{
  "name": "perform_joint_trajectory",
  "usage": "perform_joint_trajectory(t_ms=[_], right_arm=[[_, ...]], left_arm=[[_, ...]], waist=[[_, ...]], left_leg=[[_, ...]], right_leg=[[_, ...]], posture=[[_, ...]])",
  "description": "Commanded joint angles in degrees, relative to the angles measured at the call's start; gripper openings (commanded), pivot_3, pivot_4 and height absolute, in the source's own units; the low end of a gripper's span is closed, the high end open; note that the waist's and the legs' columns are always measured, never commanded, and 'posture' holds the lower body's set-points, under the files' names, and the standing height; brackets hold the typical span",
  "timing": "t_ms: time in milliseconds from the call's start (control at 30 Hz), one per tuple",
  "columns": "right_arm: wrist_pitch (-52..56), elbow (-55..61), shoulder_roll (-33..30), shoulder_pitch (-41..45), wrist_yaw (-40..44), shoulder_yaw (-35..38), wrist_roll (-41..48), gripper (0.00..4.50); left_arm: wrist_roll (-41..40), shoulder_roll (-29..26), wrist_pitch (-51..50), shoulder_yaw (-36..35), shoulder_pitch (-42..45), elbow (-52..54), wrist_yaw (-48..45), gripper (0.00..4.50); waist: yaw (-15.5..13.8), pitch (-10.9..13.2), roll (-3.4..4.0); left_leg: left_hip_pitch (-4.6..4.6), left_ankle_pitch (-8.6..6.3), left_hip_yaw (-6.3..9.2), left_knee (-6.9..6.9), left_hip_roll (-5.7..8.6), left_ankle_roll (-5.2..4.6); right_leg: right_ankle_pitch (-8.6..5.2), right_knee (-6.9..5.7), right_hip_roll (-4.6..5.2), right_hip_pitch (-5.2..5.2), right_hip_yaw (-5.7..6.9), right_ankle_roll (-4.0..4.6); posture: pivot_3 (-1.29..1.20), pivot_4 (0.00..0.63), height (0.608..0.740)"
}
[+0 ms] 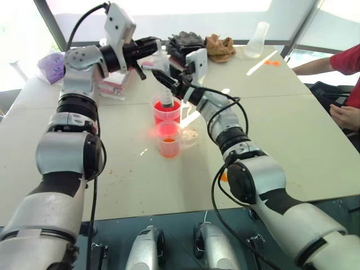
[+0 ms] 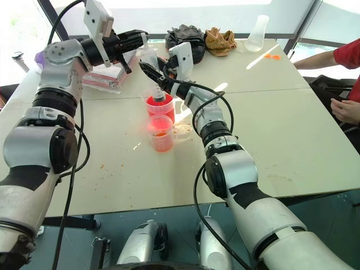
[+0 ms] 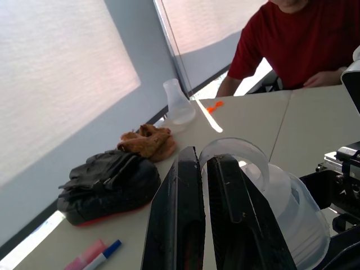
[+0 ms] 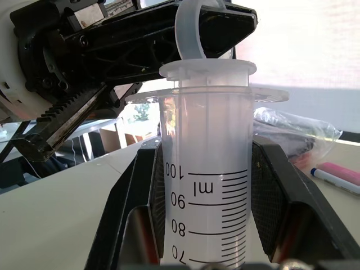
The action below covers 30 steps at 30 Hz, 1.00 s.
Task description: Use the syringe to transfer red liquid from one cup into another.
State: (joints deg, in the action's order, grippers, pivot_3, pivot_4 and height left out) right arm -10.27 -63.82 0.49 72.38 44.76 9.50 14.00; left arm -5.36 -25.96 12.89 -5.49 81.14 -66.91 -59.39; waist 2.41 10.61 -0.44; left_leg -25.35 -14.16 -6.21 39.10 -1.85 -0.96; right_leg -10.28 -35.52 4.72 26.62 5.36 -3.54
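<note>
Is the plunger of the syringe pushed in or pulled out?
Pushed in: the plunger head sits flush on the syringe barrel top, its ring pinched by the left gripper.

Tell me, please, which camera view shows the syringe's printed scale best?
The right wrist view: the syringe stands close between the right gripper's fingers, its scale readable. Both eye views show it small, over the rear cup.

Mostly clear plastic on a matt tabletop

I see the syringe (image 4: 205, 185) as smooth, translucent plastic with black printed marks, gripped by matt black fingers (image 4: 281, 197). Both cups, one cup (image 1: 167, 109) and another (image 1: 169, 140), look glossy clear plastic. The table (image 1: 270, 140) is pale and matt; a crumpled brown cloth (image 3: 147, 142) looks rough.
</note>
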Motion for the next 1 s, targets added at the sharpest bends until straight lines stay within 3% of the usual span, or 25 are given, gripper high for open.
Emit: perform_joint_trajectory(t_ms=[33, 867, 1000], right_arm=[[-0.52, 1.28, 1.40, 0.64, 1.30, -0.96, -0.35, 1.44], [-0.70, 1.51, 3.07, -2.30, 0.59, -1.79, -0.97, 1.44], [-0.84, 1.70, 2.44, -1.68, 0.20, -1.29, -0.68, 1.44]], left_arm=[[-1.34, -1.27, 1.51, -2.41, 4.27, 0.82, 3.66, 0.01], [-1.04, -2.37, 3.39, -3.14, 6.27, -1.67, 8.78, 0.01], [-1.52, -2.35, 2.76, -2.93, 5.50, -1.05, 5.21, 1.22]], waist=[[0.04, 0.00, 0.00], [0.01, 0.00, 0.00], [0.08, 0.00, 0.00]], left_leg=[[0.00, 0.00, 0.00, 0.00, 0.00, 0.00], [0.00, 0.00, 0.00, 0.00, 0.00, 0.00], [0.00, 0.00, 0.00, 0.00, 0.00, 0.00]], right_leg=[[0.00, 0.00, 0.00, 0.00, 0.00, 0.00], [0.00, -0.01, 0.00, 0.00, 0.00, 0.00], [0.00, -0.01, 0.00, 0.01, 0.00, 0.00]], posture=[[0.00, 0.150, 0.740], [0.00, 0.150, 0.740], [0.00, 0.150, 0.740]])
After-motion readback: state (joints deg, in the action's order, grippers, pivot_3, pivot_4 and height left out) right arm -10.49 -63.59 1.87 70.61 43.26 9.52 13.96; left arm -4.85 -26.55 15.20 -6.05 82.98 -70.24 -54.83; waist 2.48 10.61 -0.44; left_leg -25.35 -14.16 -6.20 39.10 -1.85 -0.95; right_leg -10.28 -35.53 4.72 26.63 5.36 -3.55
